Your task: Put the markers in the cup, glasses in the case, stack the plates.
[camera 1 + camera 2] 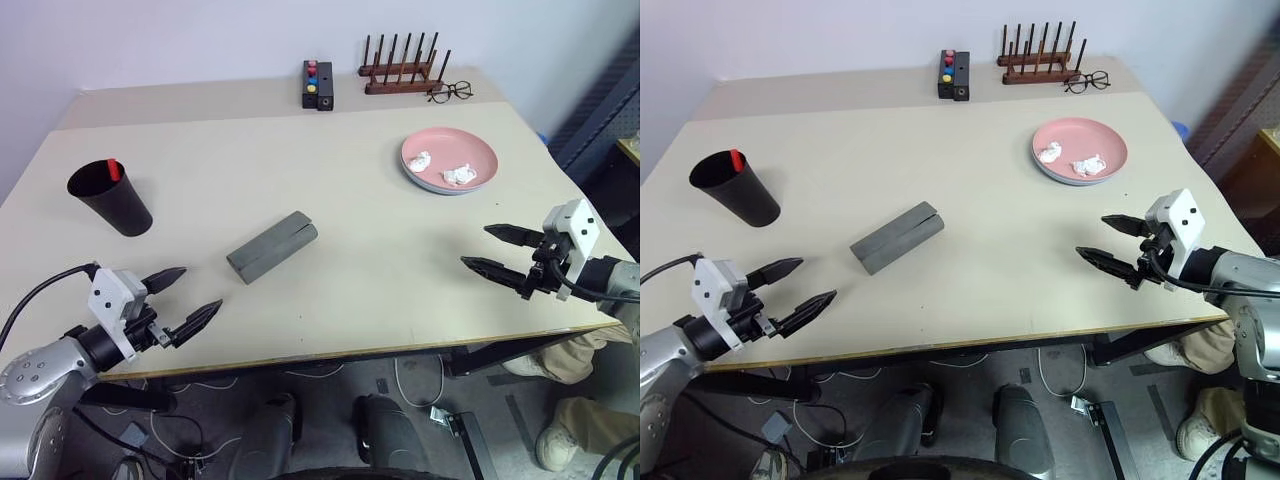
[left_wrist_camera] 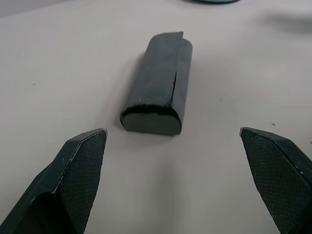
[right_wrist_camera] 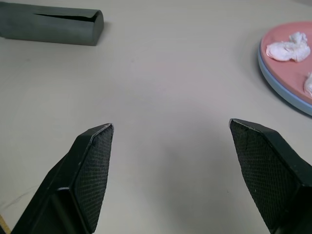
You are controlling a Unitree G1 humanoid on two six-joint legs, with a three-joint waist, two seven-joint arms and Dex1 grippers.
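So the left hand (image 1: 190, 297) hung over the near left edge of the beige tabletop (image 1: 350, 290), its two black fingers spread wide with nothing between them; the right hand (image 1: 495, 248) sat at the near right edge, fingers also apart and empty; between them, closer to the left one, lay the grey oblong hinged glasses case (image 1: 272, 246), shut and angled across the tabletop, not touching either hand; further out on the left stood the tall black tapered plastic cup (image 1: 112, 199) with the red cap of a slim marker (image 1: 114, 170) poking up inside it; out beyond the right hand the round pink plastic plate (image 1: 450, 157) sat stacked on the light blue plate (image 3: 278, 78), with a couple of crumpled white paper bits (image 1: 458, 175) on top.
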